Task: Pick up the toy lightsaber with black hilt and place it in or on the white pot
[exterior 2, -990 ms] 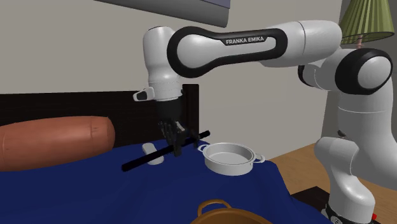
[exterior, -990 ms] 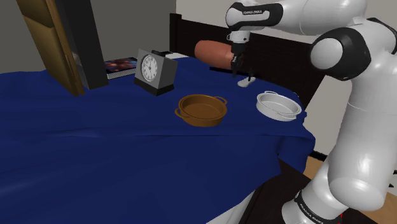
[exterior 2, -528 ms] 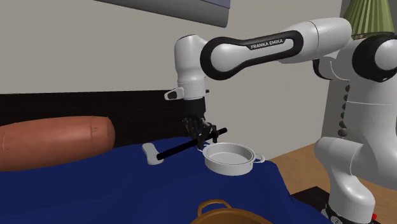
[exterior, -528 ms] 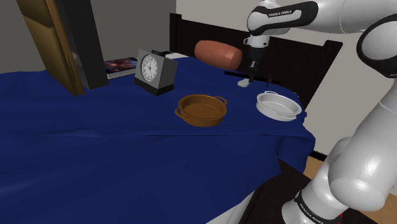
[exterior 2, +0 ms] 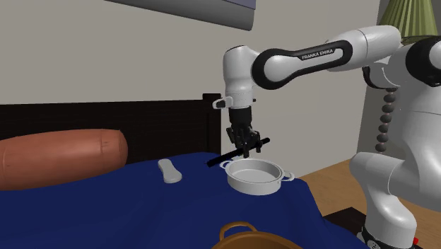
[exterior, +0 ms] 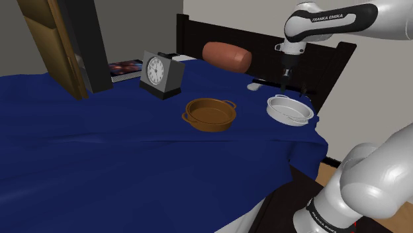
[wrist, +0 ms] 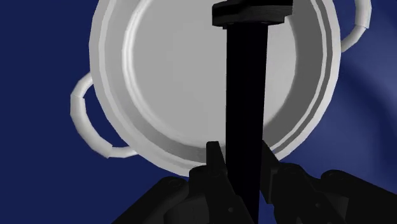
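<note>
Vs 1 s ago the arm has swung from beside the small white piece [exterior 2: 168, 171] over to the white pot [exterior 2: 247, 189], so the carry is approx. done and the release is what's left, I judge. The pincer [exterior 2: 244, 145] is clenched on the toy lightsaber [exterior 2: 219, 160], rendered all black, which hangs in the air just above the pot, not touching it. In the second exterior view the bar slants from 8 to 2 o'clock. In the wrist view it runs from the fingers across the pot's bowl w/ a crosspiece over the middle. The bar looks longer than the pot is wide, so it'll prob. rest across the rim rather than lie inside. "On" still counts. Room, in the shoulder view: the brown pot [exterior: 210, 114] sits well apart at 9 o'clock of the white pot, and the small white piece is near at 10 o'clock. The bed's blue edge [exterior: 311, 142] drops off close at 3 to 5 o'clock, w/ the dark headboard [exterior: 331, 66] behind at 12. A tipped bar could slide off that side, so lower straight down.
</note>
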Tool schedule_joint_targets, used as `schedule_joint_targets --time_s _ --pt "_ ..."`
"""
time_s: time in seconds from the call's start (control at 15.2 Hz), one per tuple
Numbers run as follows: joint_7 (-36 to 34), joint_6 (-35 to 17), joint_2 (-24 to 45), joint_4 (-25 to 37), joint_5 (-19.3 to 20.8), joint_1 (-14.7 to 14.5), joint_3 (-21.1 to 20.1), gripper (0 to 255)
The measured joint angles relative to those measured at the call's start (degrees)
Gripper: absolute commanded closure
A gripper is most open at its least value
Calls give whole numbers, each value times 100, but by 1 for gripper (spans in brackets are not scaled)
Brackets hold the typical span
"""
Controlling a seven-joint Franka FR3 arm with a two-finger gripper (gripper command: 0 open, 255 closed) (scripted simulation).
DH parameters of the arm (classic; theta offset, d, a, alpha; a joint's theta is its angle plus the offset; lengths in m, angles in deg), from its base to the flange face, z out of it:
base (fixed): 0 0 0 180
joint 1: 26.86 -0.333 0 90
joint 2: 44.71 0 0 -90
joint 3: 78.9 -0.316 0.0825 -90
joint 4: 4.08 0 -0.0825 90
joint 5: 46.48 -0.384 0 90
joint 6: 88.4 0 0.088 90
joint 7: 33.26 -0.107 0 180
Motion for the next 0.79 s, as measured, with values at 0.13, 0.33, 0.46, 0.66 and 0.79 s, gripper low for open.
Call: schedule_joint_targets --time_s 0.13,0.33,0.46,0.66,0.79 --pt "84 -34 -387 -368 214 139 54 255" --pt "211 -21 -824 -726 461 319 119 255" --pt "208 -135 -927 -898 519 355 117 255" --pt "206 -333 -904 -1086 550 380 174 255" --pt "200 -495 -880 -1226 564 386 209 255"
